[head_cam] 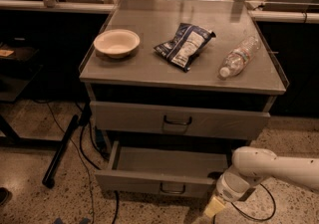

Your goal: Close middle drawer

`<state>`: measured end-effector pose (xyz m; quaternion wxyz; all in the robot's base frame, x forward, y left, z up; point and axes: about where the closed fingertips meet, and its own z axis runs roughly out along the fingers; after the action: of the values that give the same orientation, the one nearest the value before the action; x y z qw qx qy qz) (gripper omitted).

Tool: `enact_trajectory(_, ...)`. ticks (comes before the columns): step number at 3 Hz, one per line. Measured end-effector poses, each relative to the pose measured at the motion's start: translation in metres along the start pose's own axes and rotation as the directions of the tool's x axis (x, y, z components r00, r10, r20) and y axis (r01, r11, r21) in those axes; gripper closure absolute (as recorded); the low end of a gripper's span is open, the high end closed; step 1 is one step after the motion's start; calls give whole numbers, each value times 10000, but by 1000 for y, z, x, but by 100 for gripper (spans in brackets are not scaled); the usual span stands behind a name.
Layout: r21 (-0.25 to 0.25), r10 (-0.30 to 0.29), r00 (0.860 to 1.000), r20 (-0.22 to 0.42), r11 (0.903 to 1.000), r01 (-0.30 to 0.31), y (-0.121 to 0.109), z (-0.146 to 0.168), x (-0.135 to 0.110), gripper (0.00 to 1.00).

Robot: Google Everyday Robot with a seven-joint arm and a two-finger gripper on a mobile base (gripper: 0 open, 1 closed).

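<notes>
Low on the front of the cabinet (pixel 144 68): the middle drawer (pixel 164 166), pulled well out, shallow grey tray open to view from above. At the centre of its low front panel, a small dark bail handle (pixel 173 188).

Down at the cabinet's lower right front corner, the gripper (pixel 213 208), pale yellowish tip angled toward the floor (pixel 30 168), just beside the right end of that front panel. Touching it or not? Impossible to tell. Grip width as well: no telling, wide or narrow.

Behind the gripper, the white arm (pixel 271 168), reaching in from the right of the cabinet, rounded wrist close by the drawer's right side.

Higher on the cabinet front, the upper drawer (pixel 129 118), taller and wider front panel, dark handle of its own at the centre.

On the cabinet top, three things well apart: a pale bowl (pixel 116 43) toward the left edge, a dark chip bag (pixel 184 45) lying flat near the middle, a clear water bottle (pixel 239 56) on its side toward the right edge, cap end toward the cabinet's front.

Left of the cabinet, dark cables (pixel 87 143) trailing down to the floor.
</notes>
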<state>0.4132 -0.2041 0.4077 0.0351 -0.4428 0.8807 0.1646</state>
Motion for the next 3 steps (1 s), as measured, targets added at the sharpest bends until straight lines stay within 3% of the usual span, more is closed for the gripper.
enact_trajectory(2, -1, 0, 10000, 0, 10000, 0, 0, 0, 0, 0)
enact_trajectory(3, -1, 0, 10000, -1, 10000, 0, 0, 0, 0, 17)
